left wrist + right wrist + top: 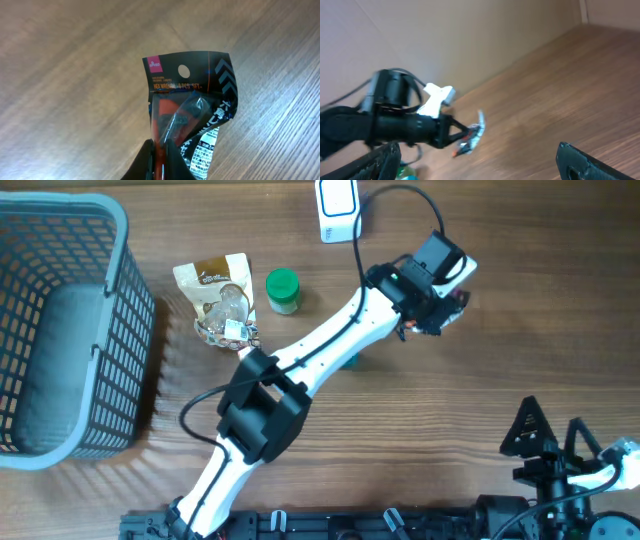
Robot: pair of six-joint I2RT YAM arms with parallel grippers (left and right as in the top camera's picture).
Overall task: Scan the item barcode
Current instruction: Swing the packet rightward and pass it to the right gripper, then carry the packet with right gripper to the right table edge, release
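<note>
The item is a black and red hex wrench packet (186, 90); its printed header card faces the left wrist camera. My left gripper (160, 151) is shut on the packet's lower edge and holds it above the wooden table. From overhead, that gripper (438, 308) is right of centre with the packet (458, 302) sticking out of it. A white barcode scanner (338, 208) stands at the table's far edge, up and to the left of the packet. My right gripper (552, 436) is open near the front right corner with nothing in it. The right wrist view shows the packet (472, 135) from afar.
A grey mesh basket (120, 330) fills the left side. A snack pouch (215, 295) and a green-lidded jar (283, 290) lie beside it, left of the left arm (300, 365). A black cable (400, 200) loops near the scanner.
</note>
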